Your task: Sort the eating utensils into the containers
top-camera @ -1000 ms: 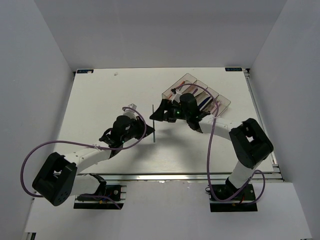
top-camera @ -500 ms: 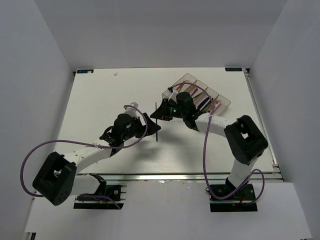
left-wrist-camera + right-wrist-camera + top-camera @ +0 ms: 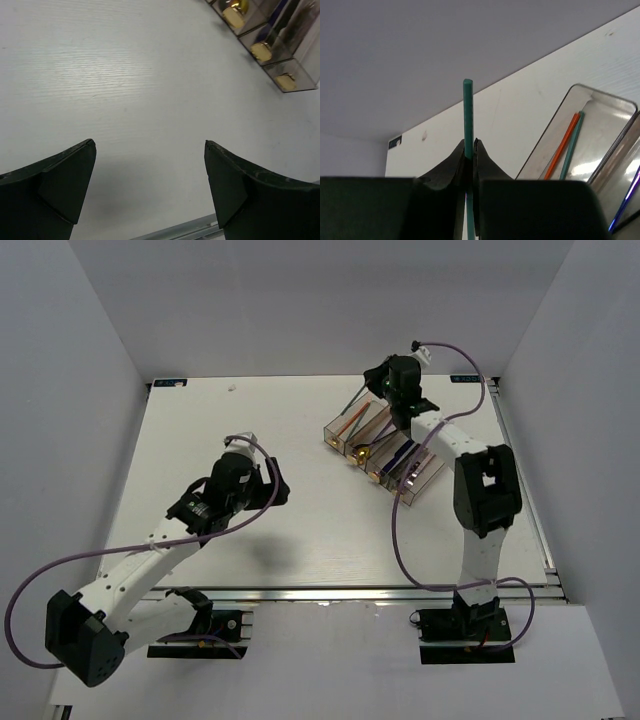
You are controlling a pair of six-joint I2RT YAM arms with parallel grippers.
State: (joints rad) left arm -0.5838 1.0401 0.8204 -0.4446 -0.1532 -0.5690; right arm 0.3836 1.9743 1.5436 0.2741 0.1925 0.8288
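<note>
Item: green chopstick (image 3: 468,110), passed from left gripper (image 3: 150,170) to right gripper (image 3: 469,150); now pinched upright, lifted to the far end of the containers (image 3: 410,480). Left gripper spread wide, empty, over the counter (image 3: 125,75). Outstanding: release into the bin holding an orange chopstick (image 3: 563,145)

- The white table (image 3: 300,530) showed a faint grain across its surface.
- Four joined smoky-grey containers (image 3: 332,435) lay staggered on its far right part, set at a slant.
</note>
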